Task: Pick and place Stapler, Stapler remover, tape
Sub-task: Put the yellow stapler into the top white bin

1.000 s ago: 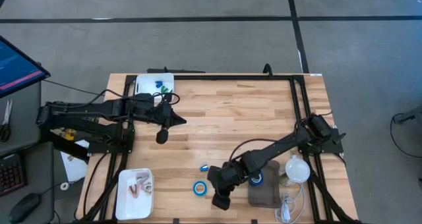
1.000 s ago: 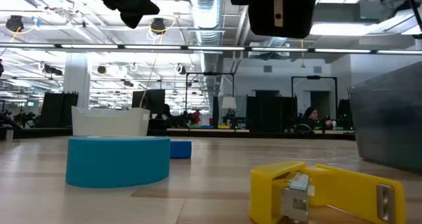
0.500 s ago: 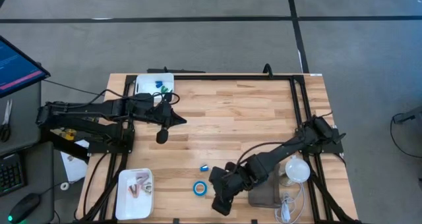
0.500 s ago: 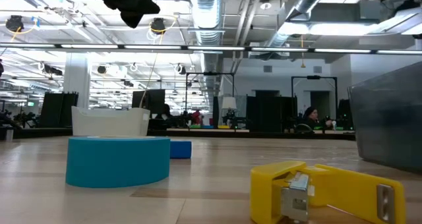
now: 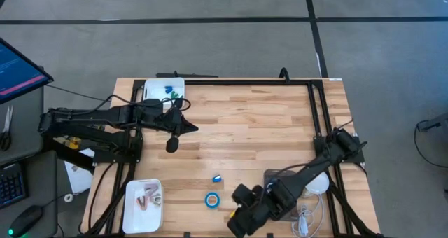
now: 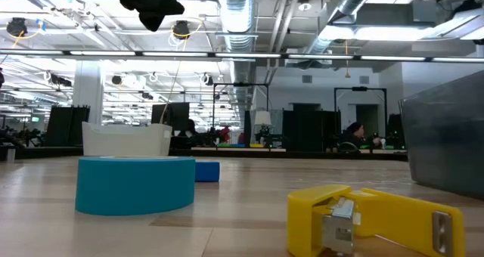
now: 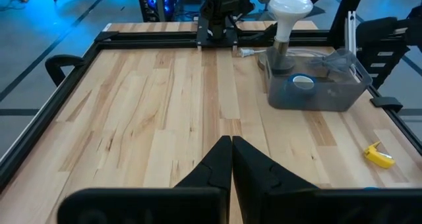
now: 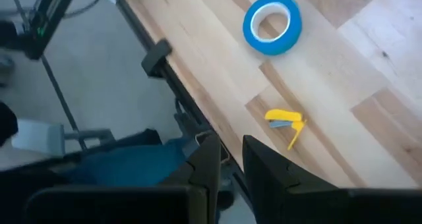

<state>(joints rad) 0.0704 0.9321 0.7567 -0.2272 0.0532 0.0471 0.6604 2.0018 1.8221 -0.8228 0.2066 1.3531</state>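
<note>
Where the table's near edge cuts it off, right gripper (image 5: pixel 236 224) slightly parted, empty, left gripper (image 5: pixel 172 145) closed.

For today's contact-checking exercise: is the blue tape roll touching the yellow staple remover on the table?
Apart. The right wrist view shows bare wood between the blue tape roll and the yellow staple remover; the low view shows the same gap.

grey floor (image 5: pixel 210 45) crossed by dark lines; beyond, an open hall with ceiling ducts (image 6: pixel 238 7) and striplights.
</note>
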